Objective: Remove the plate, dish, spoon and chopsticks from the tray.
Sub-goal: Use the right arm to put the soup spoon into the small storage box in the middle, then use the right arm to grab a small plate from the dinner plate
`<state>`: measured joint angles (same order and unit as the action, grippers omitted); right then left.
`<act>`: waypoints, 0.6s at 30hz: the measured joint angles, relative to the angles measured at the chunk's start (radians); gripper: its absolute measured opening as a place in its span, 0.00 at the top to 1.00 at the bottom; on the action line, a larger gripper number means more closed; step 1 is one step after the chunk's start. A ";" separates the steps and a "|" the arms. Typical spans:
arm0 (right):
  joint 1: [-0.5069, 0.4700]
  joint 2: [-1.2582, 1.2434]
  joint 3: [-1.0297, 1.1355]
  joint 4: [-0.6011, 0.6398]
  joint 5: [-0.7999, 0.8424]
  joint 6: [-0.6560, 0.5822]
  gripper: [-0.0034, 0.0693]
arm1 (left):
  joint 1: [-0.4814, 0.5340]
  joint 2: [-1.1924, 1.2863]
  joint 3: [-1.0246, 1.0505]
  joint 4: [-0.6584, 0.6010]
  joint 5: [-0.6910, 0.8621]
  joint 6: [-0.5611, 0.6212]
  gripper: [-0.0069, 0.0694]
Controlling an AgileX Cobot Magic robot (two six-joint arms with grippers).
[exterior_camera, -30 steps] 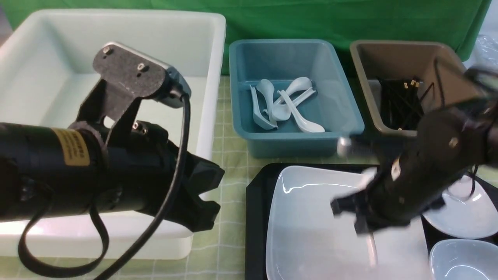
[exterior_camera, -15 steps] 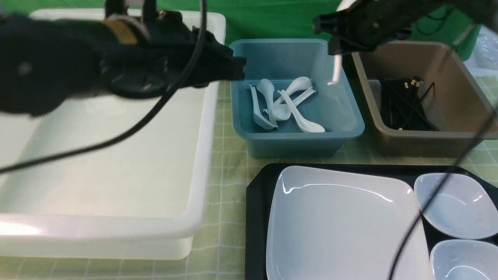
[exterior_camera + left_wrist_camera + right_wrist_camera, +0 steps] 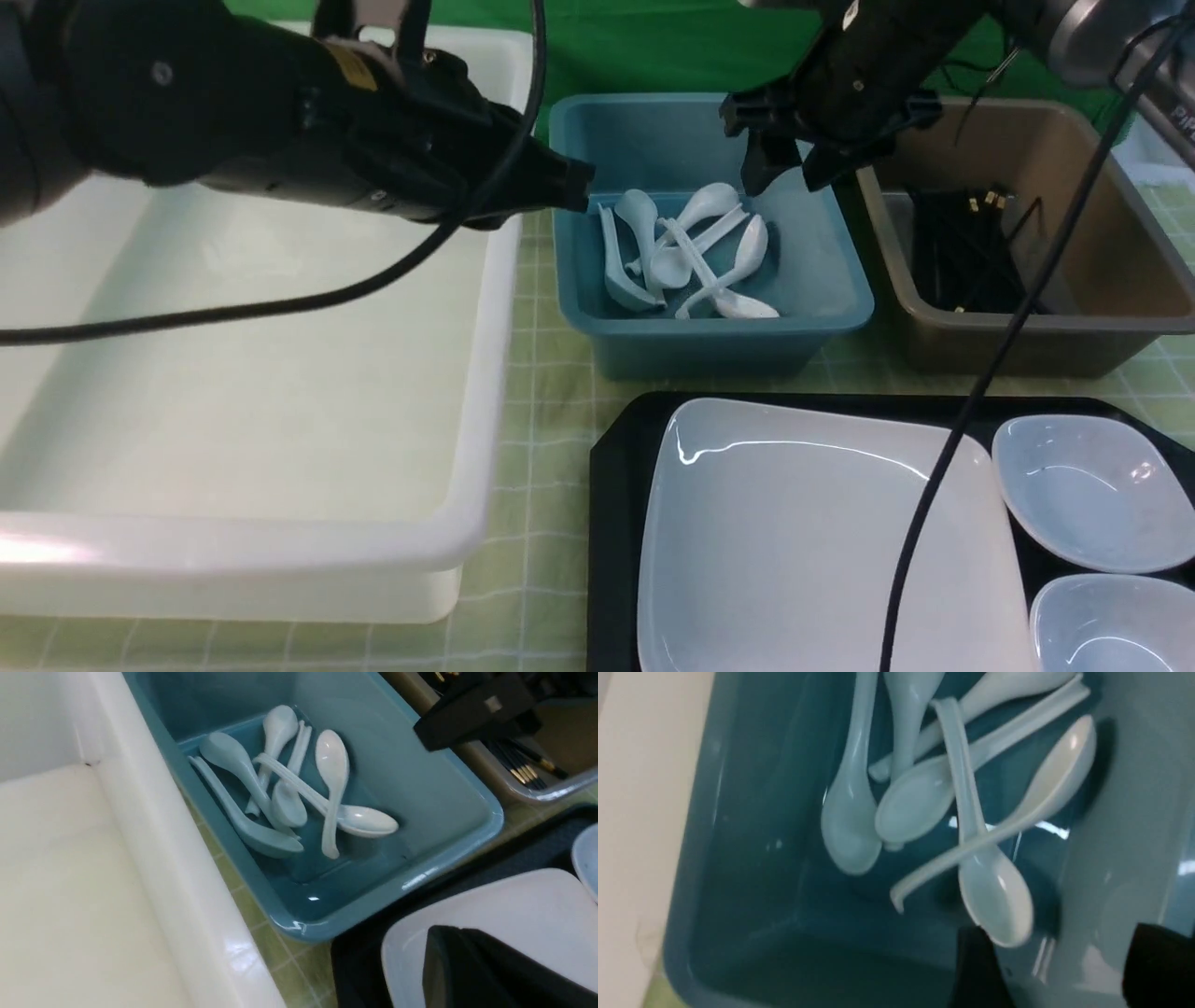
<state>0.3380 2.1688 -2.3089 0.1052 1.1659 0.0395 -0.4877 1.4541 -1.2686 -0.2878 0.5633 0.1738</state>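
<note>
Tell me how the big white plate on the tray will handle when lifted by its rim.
The plate looks like hard ware with a crisp raised rim, so probably stiff. Its gloss shows sharp highlights, so a grip may slip. It is broad and shallow, so held by one edge it will likely tilt.

White plate (image 3: 822,551) and two dishes (image 3: 1092,495) lying flat on the black tray (image 3: 616,467), lower right.
The spoon (image 3: 738,263) is seen crossed over other spoons (image 3: 653,252), upper centre.
</note>
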 joint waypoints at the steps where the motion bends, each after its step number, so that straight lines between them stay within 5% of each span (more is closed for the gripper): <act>1: 0.000 -0.036 0.007 0.001 0.000 -0.010 0.57 | -0.001 0.000 -0.021 -0.025 0.048 0.027 0.91; 2: 0.000 -0.093 0.028 0.005 0.000 -0.017 0.71 | -0.006 0.000 -0.039 -0.038 0.102 0.043 0.91; 5: 0.000 -0.299 0.134 0.025 0.000 -0.057 0.88 | -0.038 0.000 -0.109 -0.024 0.250 0.061 0.91; 9: 0.000 -0.604 0.398 -0.022 0.001 -0.085 0.92 | -0.113 0.000 -0.150 0.017 0.340 0.039 0.91; 13: -0.001 -0.843 0.742 -0.105 -0.001 -0.028 0.88 | -0.222 0.000 -0.137 0.027 0.357 0.020 0.91; 18: 0.004 -1.039 1.345 -0.114 -0.113 -0.005 0.58 | -0.385 0.001 -0.038 0.026 0.299 0.011 0.91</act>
<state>0.3421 1.1294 -0.9643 -0.0087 1.0527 0.0342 -0.8723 1.4550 -1.3063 -0.2618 0.8622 0.1850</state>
